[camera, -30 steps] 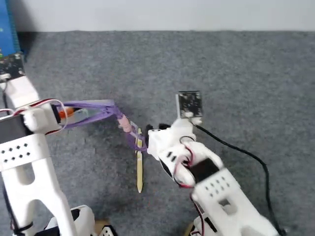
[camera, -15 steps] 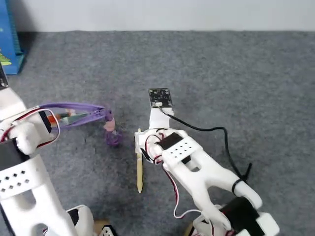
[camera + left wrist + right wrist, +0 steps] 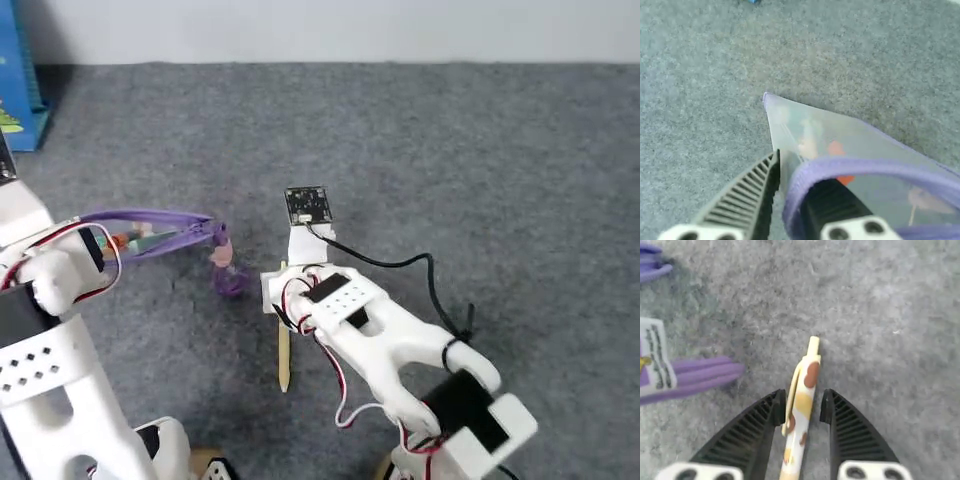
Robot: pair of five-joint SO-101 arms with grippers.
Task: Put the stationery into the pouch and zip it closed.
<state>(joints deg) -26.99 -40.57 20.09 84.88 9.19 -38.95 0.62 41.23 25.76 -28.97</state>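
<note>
A clear pouch point(image 3: 150, 236) with purple trim hangs off the carpet at the left, some items visible inside it. My left gripper point(image 3: 100, 248) is shut on the pouch's purple rim point(image 3: 840, 167). The pouch's strap and pink tag point(image 3: 224, 265) dangle at its right end. A cream pen point(image 3: 284, 350) with brown spots lies on the carpet in the middle. My right gripper point(image 3: 280, 298) sits over the pen's far end. Its fingers point(image 3: 772, 412) straddle the pen point(image 3: 801, 400), open a little wider than the barrel.
A blue box point(image 3: 18, 90) stands at the back left by the wall. The right arm's black cable point(image 3: 440, 300) trails over the grey carpet point(image 3: 480, 160). The purple strap point(image 3: 695, 375) and a printed tag point(image 3: 655, 360) lie just beside the pen.
The pouch's strap moved left with the pouch, off the pen. The right arm then swung left and turned onto the pen. The left arm kept holding the pouch.
</note>
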